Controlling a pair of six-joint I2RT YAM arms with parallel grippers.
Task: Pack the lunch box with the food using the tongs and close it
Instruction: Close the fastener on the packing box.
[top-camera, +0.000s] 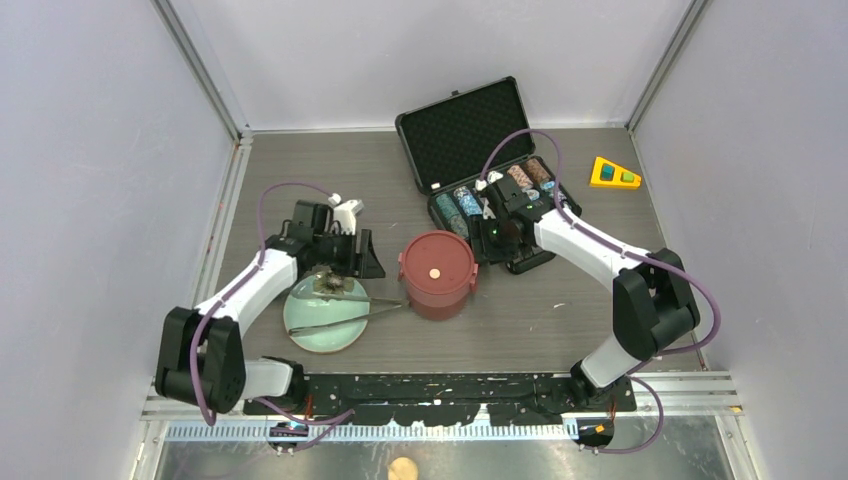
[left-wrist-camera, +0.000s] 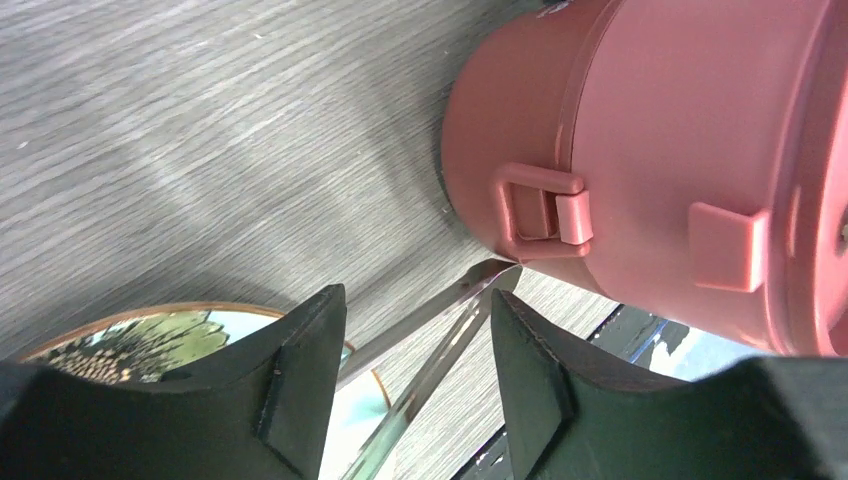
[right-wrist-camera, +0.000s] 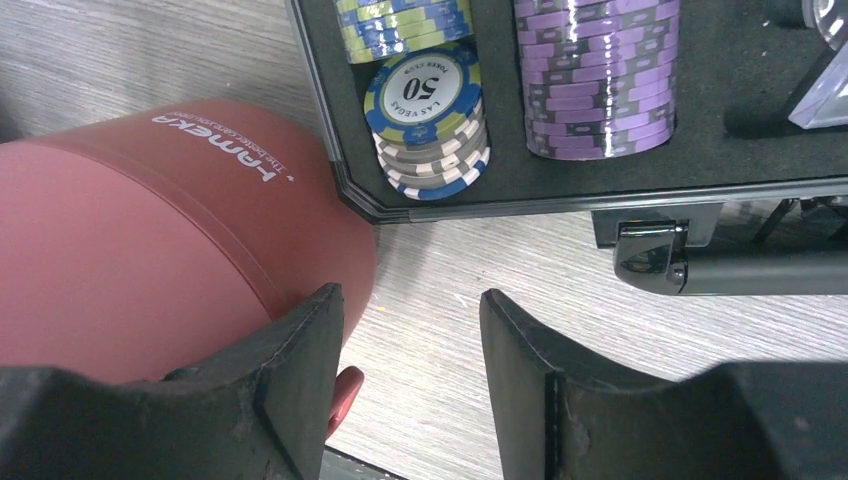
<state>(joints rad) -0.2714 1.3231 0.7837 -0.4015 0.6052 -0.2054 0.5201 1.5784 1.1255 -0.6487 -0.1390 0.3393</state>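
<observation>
Step in hand, by the look of it: closing the lunch box, the very end of packing. Nothing is being held.

- Left gripper (left-wrist-camera: 415, 296) is hovering low over the far side of the pale green plate (top-camera: 322, 338), fingers pointing toward the lunch box (top-camera: 437, 272). Jaws are standing partly open with nothing between them.
- Tongs (left-wrist-camera: 478, 283) are lying flat and ungripped. Their two arms are spreading out across the plate, and the joined end is sitting just beside the lunch box base.
- Right gripper (right-wrist-camera: 408, 296) is sitting low between the lunch box and the black chip case (top-camera: 462, 130), also partly open and empty. One finger is right up against the box wall; cannot tell if it is touching.
- Lunch box is standing upright mid-table, stacked, with a flat red lid showing on top.
- Food: none is showing; the dark patch on the plate is a printed flower.

Next move is probably calling for the right gripper to draw back from the closed box, leaving the tongs lying. The box is packed and its lid is staying on.

Both arms are reaching forward and inward, elbows bent, wrists angled down.
</observation>
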